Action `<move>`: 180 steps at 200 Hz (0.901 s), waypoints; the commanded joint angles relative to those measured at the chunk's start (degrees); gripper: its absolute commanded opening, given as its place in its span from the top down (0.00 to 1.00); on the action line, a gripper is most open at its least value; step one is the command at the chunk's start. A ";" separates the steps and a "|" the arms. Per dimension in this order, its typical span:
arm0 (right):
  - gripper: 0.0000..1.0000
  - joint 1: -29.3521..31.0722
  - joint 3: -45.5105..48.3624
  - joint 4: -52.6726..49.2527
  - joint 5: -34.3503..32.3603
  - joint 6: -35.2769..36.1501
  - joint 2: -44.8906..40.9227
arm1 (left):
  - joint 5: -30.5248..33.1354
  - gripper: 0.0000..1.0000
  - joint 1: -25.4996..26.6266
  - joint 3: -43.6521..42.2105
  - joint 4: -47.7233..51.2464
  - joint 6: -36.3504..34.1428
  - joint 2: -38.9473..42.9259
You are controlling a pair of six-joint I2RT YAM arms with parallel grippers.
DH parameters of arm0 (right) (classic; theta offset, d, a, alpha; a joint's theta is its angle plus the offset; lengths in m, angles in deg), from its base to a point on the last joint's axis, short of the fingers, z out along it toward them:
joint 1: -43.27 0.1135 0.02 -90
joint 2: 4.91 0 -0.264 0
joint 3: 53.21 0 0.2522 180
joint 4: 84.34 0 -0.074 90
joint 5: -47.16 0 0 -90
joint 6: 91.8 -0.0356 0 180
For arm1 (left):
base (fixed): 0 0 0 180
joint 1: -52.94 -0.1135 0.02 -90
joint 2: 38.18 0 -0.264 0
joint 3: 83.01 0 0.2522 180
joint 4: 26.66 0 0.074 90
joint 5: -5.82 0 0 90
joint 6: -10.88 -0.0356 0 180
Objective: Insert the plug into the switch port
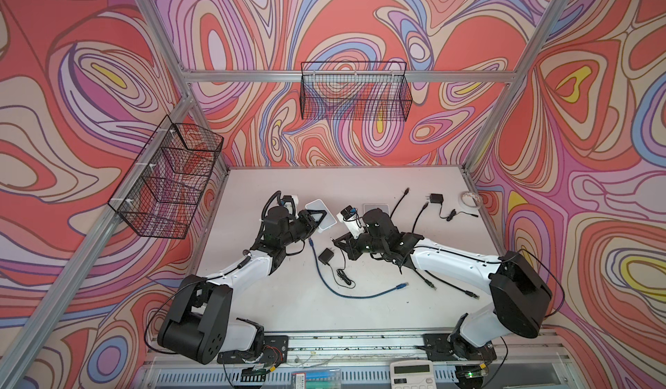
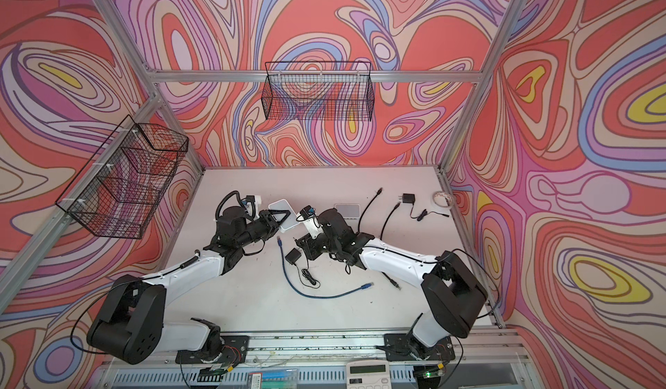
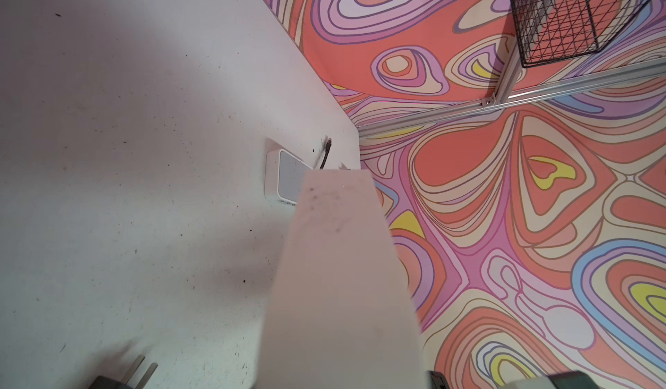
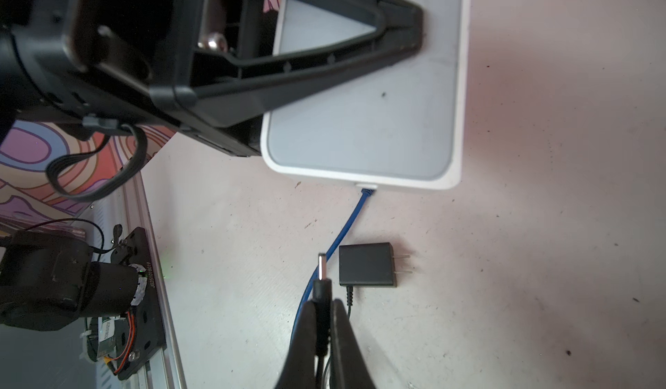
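Note:
My left gripper [image 1: 322, 219] [image 2: 286, 218] is shut on the white switch [image 1: 320, 213] [image 4: 367, 116], holding it off the table; one black finger [image 4: 324, 62] lies across its top face. In the left wrist view the switch [image 3: 342, 279] is a blurred white slab that hides the jaws. My right gripper [image 4: 322, 302] [image 1: 336, 241] is shut on the black barrel plug [image 4: 322, 273], whose silver tip points toward the switch's near edge with a gap between them. The port itself does not show.
The plug's black adapter [image 4: 367, 264] [image 1: 327, 255] lies on the table beside a blue cable [image 1: 360, 295], whose end [image 4: 367, 190] sits by the switch's edge. A second switch [image 1: 376, 207], black cables [image 1: 400, 203], another adapter [image 1: 436, 199] and a tape roll [image 1: 470, 199] lie at the back right.

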 commanded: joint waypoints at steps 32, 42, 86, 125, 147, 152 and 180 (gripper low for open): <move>1.00 0.19 -0.59 -0.03 -3.77 -0.06 -1.99 | -2.07 1.00 0.29 -1.72 -4.78 0.76 1.44; 1.00 0.23 -0.88 -0.30 -4.02 0.11 -1.81 | -2.66 1.00 0.24 -1.79 -5.55 1.09 1.33; 1.00 0.25 -2.27 -0.71 -4.41 0.20 -1.18 | -3.82 1.00 0.24 -1.90 -4.89 0.73 1.85; 1.00 0.19 -3.79 -1.51 -4.57 0.69 -0.79 | -3.98 1.00 0.37 -2.54 -4.87 0.91 2.38; 1.00 0.25 -4.45 -1.80 -4.54 0.95 -0.37 | -4.10 1.00 0.26 -2.77 -5.01 1.15 2.23; 1.00 0.24 -4.62 -1.86 -4.49 0.99 -0.24 | -4.10 1.00 0.24 -2.81 -5.32 1.32 2.21; 1.00 0.19 -5.05 -2.02 -4.20 1.09 0.54 | -4.36 1.00 0.23 -2.90 -6.44 2.24 2.03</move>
